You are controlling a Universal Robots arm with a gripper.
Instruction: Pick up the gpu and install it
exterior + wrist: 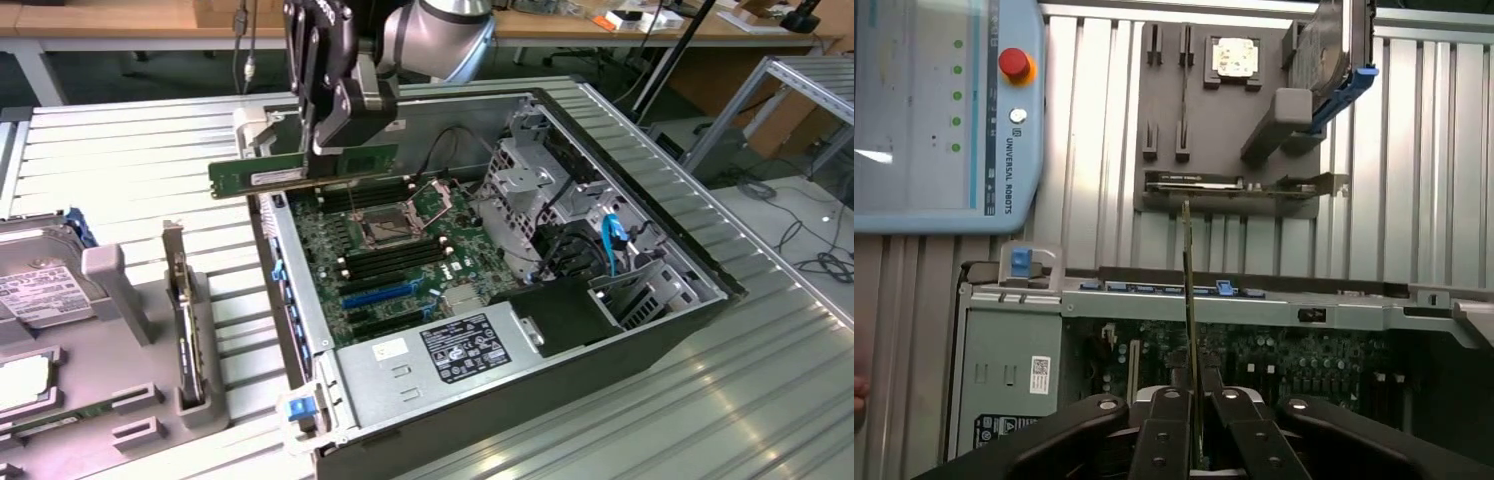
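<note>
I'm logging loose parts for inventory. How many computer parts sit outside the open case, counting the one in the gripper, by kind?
Long green circuit-board sticks, one held in the gripper, one in the grey tray: 2
Dark flat card with metal bracket, in the grey tray: 1
Hard drive with blue caddy: 1
Square silver processor chip: 1
Total: 5

Open motherboard (387,250) mid-frame gives my gripper (324,165) and its clamped memory stick (260,178) room; drive cage (534,185) (plus cables (613,240)) blocks the exterior view's right, case wall (283,290) left.
</note>
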